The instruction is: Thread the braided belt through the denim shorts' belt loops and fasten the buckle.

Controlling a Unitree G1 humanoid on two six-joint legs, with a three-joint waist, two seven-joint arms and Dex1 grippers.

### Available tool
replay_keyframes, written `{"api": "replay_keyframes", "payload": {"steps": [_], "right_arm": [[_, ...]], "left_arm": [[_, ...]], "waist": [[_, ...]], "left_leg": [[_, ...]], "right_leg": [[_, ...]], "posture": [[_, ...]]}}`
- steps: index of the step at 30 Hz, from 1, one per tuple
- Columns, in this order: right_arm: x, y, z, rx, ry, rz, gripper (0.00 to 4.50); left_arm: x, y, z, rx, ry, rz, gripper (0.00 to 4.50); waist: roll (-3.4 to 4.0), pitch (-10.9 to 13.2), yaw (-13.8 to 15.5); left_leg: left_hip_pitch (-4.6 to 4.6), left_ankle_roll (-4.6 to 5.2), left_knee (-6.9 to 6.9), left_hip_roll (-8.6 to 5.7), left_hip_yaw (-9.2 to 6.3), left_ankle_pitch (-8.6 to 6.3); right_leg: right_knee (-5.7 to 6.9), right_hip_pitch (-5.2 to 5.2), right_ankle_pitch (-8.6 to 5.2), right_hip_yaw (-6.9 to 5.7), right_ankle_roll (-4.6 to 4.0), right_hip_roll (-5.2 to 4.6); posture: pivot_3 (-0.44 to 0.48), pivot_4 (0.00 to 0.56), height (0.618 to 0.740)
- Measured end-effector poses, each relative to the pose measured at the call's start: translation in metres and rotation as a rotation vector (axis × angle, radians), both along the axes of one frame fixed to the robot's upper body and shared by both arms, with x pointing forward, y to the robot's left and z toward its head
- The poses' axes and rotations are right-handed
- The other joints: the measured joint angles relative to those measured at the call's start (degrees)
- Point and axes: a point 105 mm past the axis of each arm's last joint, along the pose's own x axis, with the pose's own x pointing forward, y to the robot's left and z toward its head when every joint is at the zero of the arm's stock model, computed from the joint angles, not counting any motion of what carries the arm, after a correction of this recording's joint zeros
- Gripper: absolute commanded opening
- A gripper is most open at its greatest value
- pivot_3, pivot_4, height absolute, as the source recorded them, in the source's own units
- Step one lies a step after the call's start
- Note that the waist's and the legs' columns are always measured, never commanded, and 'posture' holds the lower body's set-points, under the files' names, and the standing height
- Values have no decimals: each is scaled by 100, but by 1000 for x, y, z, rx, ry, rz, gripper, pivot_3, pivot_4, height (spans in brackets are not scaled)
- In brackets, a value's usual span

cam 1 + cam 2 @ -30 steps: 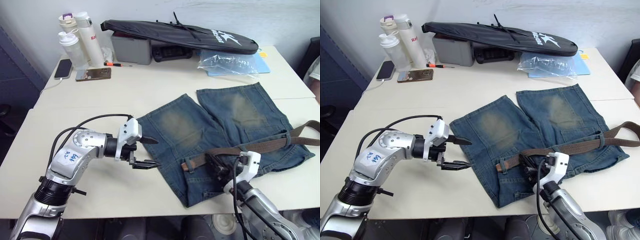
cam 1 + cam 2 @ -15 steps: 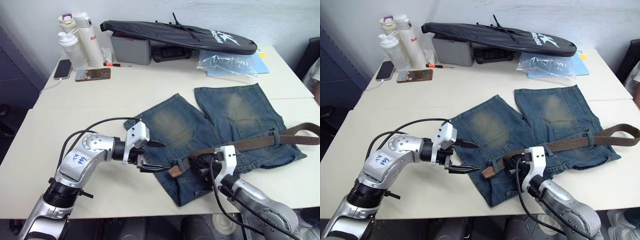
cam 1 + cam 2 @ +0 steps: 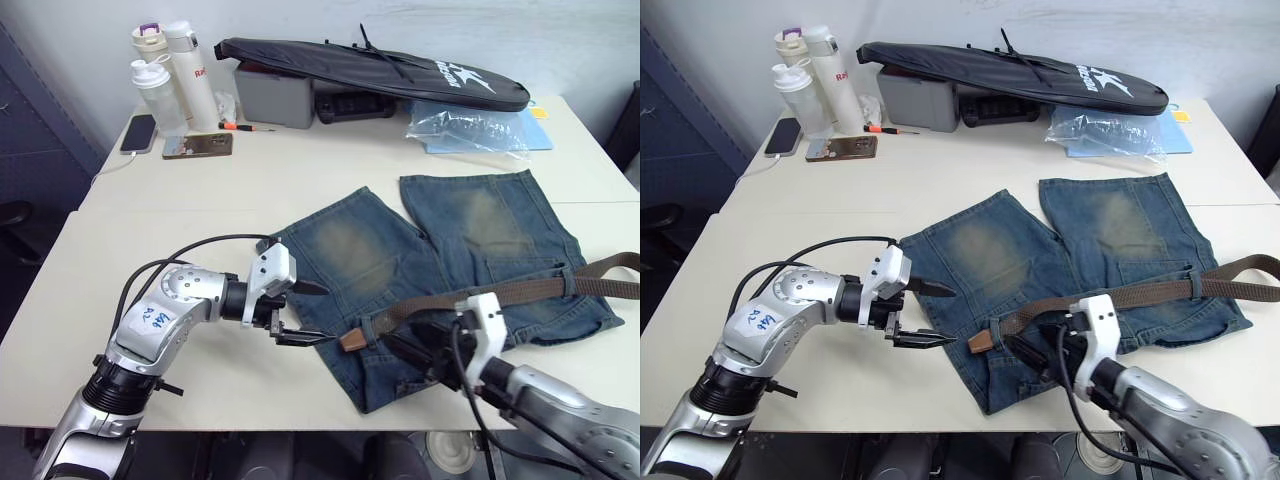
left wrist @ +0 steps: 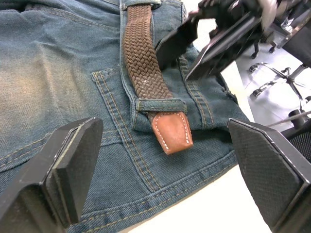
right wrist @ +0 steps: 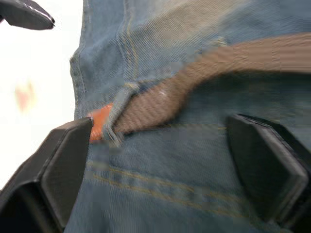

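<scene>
The denim shorts [image 3: 440, 270] are lying flat on the worktop [image 3: 150, 240], waistband toward the robot and legs pointing away, so that the belt loops are facing both arms. The braided belt [image 3: 500, 293] is running along the waistband; its tan leather tip [image 4: 171, 132] is poking out just past a belt loop [image 4: 160, 104] near the shorts' left edge, while the far end is trailing off to the right, past another loop [image 3: 566, 279]. The buckle cannot be made out. Threading therefore appears partly done, and fastening is judged not yet begun.

The left claw [image 3: 304, 312] is hovering over the left edge of the shorts, its two fingers spread wide and holding nothing; in the left wrist view the leather tip is sitting between the two pads [image 4: 77, 155] but apart from both. This placement suggests it is lining up to pinch the tip and draw the belt onward.

The right claw [image 3: 1028, 355] is reaching over the waistband just right of the tip, fingers likewise parted wide and empty; its wrist view is showing the belt and loop [image 5: 116, 109] framed between them, untouched. It is probably positioned to steady or feed the strap.

Bottles [image 3: 165, 80], phones [image 3: 198, 146] and a black bag [image 3: 375, 72] are standing well apart at the worktop's far side.
</scene>
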Motion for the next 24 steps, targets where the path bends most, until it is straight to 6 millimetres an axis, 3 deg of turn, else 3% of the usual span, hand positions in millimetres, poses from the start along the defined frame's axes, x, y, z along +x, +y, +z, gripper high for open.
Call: {"api": "replay_keyframes", "payload": {"steps": [6, 14, 18, 24], "right_arm": [[-8, -11, 37, -181, -74, 171, 4450], [-2, -19, 61, -623, -224, 419, 4450], [-5, -21, 63, -715, -222, 531, 3400], [-17, -29, 49, -714, -80, 585, 542]], "left_arm": [[0, 6, -1, 20, 9, -9, 4500], [-10, 9, -2, 71, -27, -82, 4500], [-13, 4, -10, 118, -86, -132, 4500], [-8, -16, -19, 151, -196, -229, 4500]], "waist": [[-12, 22, 36], [-3, 27, 61], [-4, 27, 82], [-11, 31, 120]], "left_leg": [[1, 2, 0, 0, 13, -1], [-2, 4, -11, 1, 21, 2], [-8, 5, -15, -1, 20, 2], [-10, 7, -8, -7, 32, 1]], "right_leg": [[-5, -2, 0, -6, 0, 7], [-56, 7, 13, -9, 13, 6], [-65, 7, 28, -9, 36, -2], [-70, 8, 47, -15, 48, -3]], "posture": [[0, 150, 652], [0, 150, 652], [0, 150, 652], [0, 150, 652]]}}
